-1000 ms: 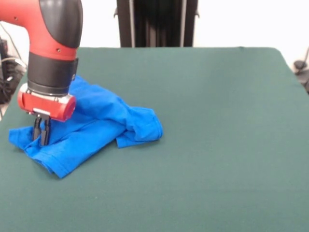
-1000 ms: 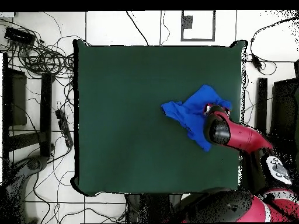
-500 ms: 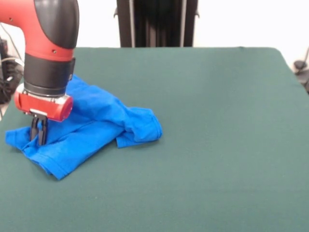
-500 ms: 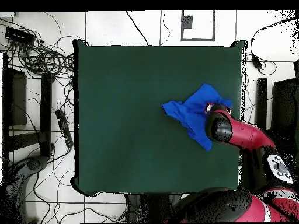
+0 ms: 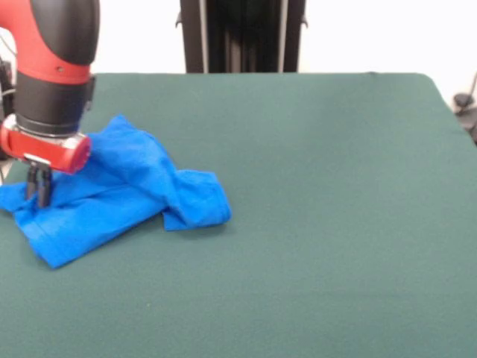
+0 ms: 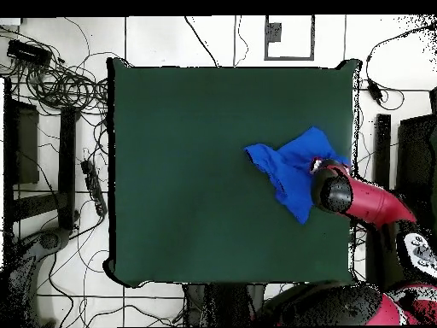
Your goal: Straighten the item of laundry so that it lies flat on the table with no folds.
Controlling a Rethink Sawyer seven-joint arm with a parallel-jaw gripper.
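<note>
The blue T-shirt [image 5: 112, 190] lies crumpled and folded on the green table [image 5: 313, 186] at the left of the front view, its left end at the table's edge. My gripper [image 5: 37, 195] comes down from the red and black arm and is shut on the shirt's left end. In the overhead view the shirt [image 6: 290, 166] lies near the table's [image 6: 188, 171] right edge, and the arm's head covers the gripper [image 6: 329, 184] there.
The black pedestal [image 5: 242, 33] stands behind the table's far edge. Cables [image 6: 60, 81] and dark equipment lie on the floor at the left in the overhead view. The arm's base [image 6: 410, 248] sits at the lower right.
My gripper has moved left in the front view, dragging the shirt with it toward the table's edge. The shirt's folded right end has slid along after it.
</note>
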